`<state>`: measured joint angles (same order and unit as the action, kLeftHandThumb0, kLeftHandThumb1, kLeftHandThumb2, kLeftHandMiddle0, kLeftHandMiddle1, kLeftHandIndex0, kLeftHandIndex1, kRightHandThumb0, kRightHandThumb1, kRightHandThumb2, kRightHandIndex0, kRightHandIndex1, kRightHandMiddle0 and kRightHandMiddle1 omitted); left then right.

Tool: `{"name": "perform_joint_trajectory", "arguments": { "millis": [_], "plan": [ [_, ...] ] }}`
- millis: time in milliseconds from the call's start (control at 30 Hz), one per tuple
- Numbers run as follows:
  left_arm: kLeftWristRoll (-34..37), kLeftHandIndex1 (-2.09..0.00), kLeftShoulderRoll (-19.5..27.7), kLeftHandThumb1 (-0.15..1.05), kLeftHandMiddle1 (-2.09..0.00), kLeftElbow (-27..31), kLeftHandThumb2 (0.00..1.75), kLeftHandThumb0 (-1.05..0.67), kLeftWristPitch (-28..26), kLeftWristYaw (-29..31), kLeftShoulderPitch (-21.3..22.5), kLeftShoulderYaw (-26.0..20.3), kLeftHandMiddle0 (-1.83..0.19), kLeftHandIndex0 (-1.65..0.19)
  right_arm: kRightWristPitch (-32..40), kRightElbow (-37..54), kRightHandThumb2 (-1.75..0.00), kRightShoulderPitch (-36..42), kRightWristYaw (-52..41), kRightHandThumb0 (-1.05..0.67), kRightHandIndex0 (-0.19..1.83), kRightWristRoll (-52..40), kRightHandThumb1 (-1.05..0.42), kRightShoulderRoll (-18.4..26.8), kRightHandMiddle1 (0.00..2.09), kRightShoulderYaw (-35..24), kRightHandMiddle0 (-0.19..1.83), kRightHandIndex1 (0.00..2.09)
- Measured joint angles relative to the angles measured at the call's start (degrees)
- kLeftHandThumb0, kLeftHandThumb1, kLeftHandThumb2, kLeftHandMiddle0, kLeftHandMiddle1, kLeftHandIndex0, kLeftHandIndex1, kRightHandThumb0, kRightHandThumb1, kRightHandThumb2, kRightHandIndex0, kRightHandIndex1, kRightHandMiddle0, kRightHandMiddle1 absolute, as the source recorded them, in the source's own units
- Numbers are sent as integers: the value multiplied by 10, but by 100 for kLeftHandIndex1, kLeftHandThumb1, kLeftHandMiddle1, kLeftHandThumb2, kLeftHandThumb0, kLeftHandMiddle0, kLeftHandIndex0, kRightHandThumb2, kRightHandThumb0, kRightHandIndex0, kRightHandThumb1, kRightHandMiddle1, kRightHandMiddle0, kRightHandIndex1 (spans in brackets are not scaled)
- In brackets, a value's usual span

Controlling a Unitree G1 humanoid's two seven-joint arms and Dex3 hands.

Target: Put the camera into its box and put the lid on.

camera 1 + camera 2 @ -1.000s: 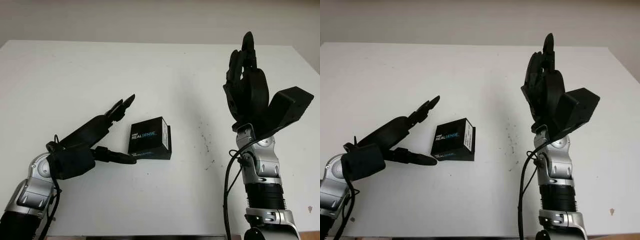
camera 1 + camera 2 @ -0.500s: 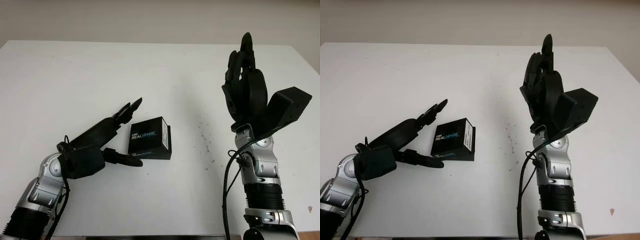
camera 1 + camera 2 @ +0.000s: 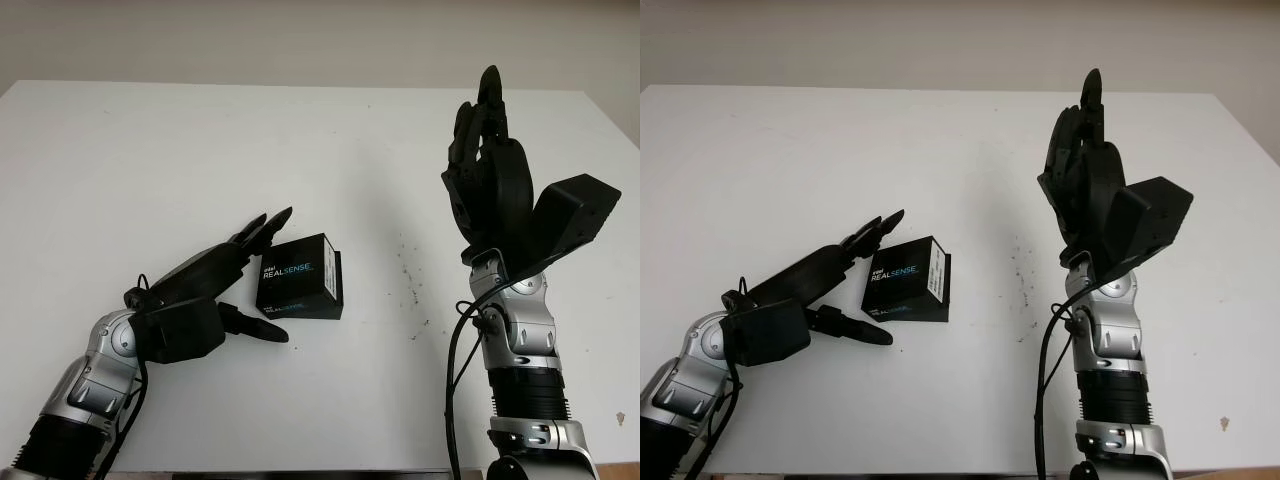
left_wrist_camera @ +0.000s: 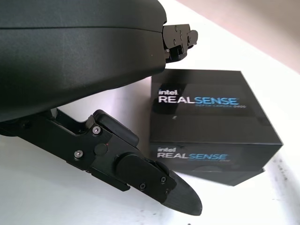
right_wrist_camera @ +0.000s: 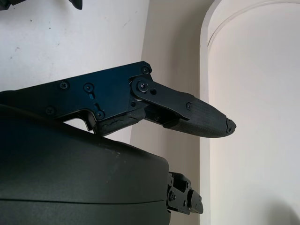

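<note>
Nearest the robot, the left hand (image 3: 235,275) sits low over the white tabletop (image 3: 150,160) at the near left, open and holding nothing. One black finger (image 3: 255,329) runs along the near side of the small black cardboard box with the white and blue REALSENSE lettering (image 3: 297,276), its tip just by the box's near-left corner, while the upper fingers (image 3: 268,226) reach toward the box's far-left corner. From the left wrist view the fingers bracket the box's left end without clamping it; whether any fingertip actually touches the cardboard cannot be told.

The box lies on the tabletop a little left of centre, lid askew on the base, logo face up, a white label on its right side.

Further right, a scatter of small dark specks (image 3: 408,280) marks the tabletop.

At the right, the right hand (image 3: 488,150) is raised upright well above the tabletop, open, nothing in it, well apart from the box.
</note>
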<state>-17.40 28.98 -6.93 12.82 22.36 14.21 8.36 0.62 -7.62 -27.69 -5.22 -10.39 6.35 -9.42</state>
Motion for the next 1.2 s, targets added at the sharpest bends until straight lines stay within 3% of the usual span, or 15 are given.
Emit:
{"name": "perform_joint_trajectory", "arguments": {
  "millis": [333, 433, 667, 767, 900, 1200],
  "plan": [
    [13, -19, -23, 79, -20, -11, 5, -61, 8, -13, 2, 0, -19, -9, 0, 1, -73, 3, -4, -69, -18, 7, -105, 1, 1, 2, -18, 2],
    [12, -46, -23, 78, -65, -11, 5, -58, 7, -17, 5, 0, 0, 1, 0, 2, -73, 3, -3, -69, -18, 8, -105, 1, 1, 2, -18, 2],
    [19, -95, -28, 78, -116, -15, 6, -51, 7, -21, 10, 0, 4, 11, 0, 3, -73, 3, -5, -70, -19, 10, -105, 1, 1, 2, -19, 3],
    [24, -103, -33, 84, -127, -24, 7, -44, 11, -28, 10, -1, -2, 9, 0, 3, -72, 3, -5, -70, -19, 11, -105, 1, 1, 2, -19, 3],
    [37, -115, -40, 102, -148, -34, 10, -31, 23, -32, 9, -2, -14, 3, 0, 3, -71, 3, -6, -69, -19, 11, -105, 1, 1, 2, -18, 3],
    [42, -126, -45, 105, -167, -34, 24, -27, 32, -47, 2, -5, -24, -2, 1, 5, -70, 3, -3, -69, -18, 12, -105, 1, 2, 2, -17, 3]
  ]
}}
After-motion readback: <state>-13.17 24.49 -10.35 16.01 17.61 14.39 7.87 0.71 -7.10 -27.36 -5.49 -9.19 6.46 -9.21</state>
